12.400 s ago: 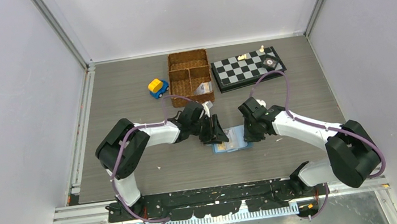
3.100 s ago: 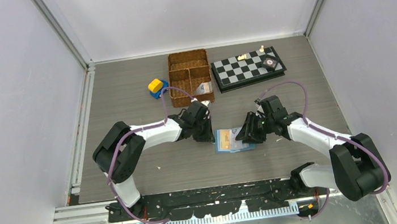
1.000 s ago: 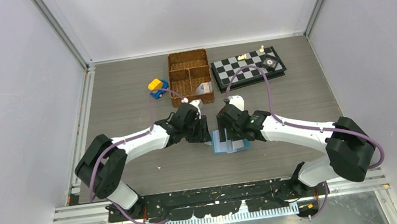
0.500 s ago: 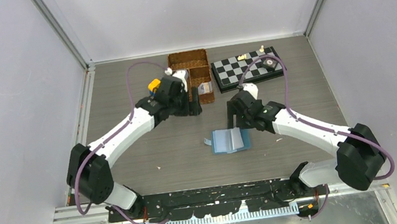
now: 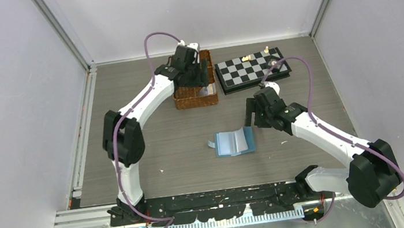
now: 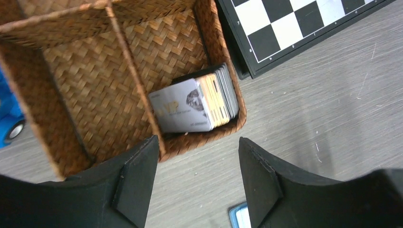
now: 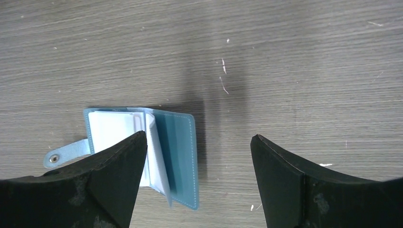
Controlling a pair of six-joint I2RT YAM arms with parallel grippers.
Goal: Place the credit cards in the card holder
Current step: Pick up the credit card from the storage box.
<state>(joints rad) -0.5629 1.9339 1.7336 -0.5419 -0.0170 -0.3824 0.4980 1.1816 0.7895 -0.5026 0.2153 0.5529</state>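
Note:
The teal-blue card holder (image 5: 234, 142) lies open on the table with its pale inner pockets fanned up and its snap tab to the left; in the right wrist view the card holder (image 7: 176, 152) sits under my left finger. The credit cards (image 6: 190, 107) stand as a stack in the near right compartment of the wicker basket, a grey one in front and an orange-gold edge behind it. My left gripper (image 6: 198, 142) hovers open and empty just in front of that compartment; from above, the left gripper (image 5: 198, 75) is over the basket. My right gripper (image 7: 198, 137) is open and empty above the holder's right edge.
The brown wicker divided basket (image 5: 188, 95) stands at the back centre, with a chessboard (image 5: 252, 70) and a few pieces right beside it. In the left wrist view a blue toy (image 6: 9, 118) peeks in left of the basket (image 6: 95, 80).
My left arm swung away from the card holder to the back, over the basket, with its jaws opening. The right gripper drew back to the right and rose off the holder.

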